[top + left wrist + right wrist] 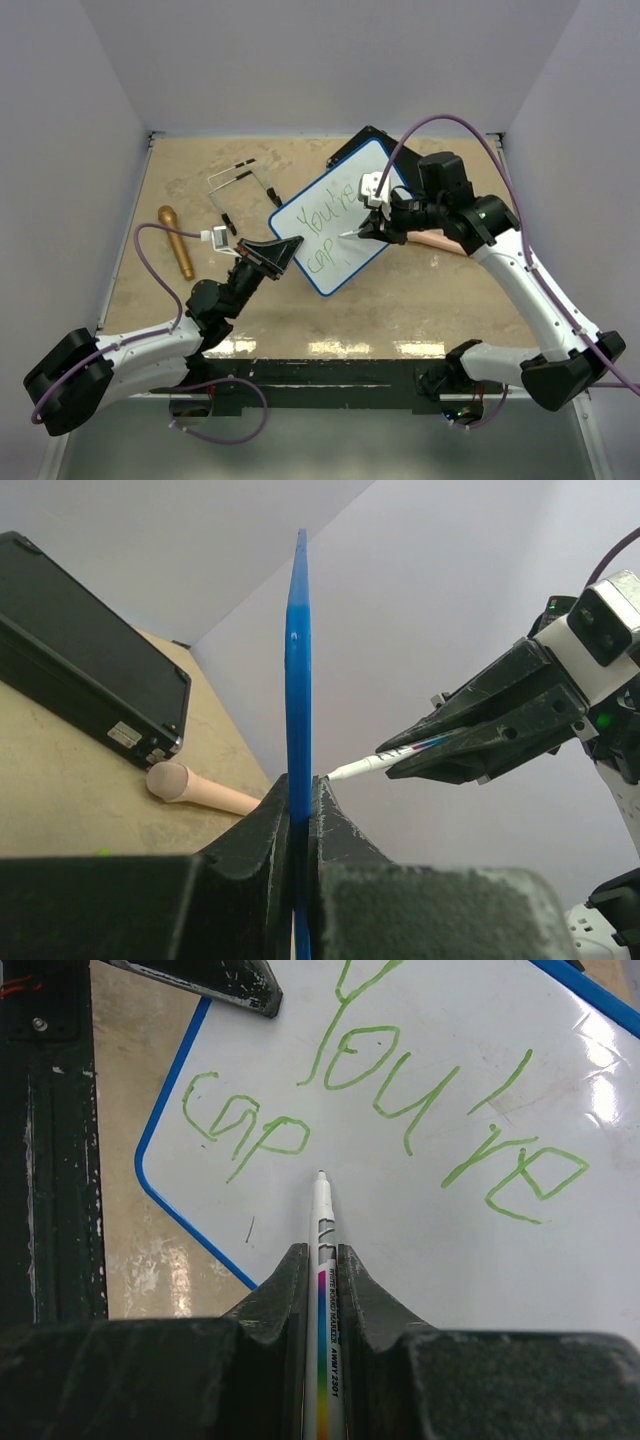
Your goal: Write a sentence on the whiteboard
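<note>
The whiteboard (450, 1250) is held diagonally above the far middle of the tabletop (450, 300), its far corner overlapping a black case (372, 133). The left pincer (290, 246) is clamped shut on the board's near-left blue rim, and the left wrist view shows the board edge-on between its jaws. The right pincer (321, 1255) is closed tightly around a white marker (322, 1215). The marker's tip is just right of "cap", the second line of the sentence (440, 1110), below "You're". Whether the tip touches the board cannot be told. A pale wooden stick (435, 240) lies just under the right arm beside the board. A golden stick (177, 242) and a thin wire frame (240, 185) lie close together on the left.
</note>
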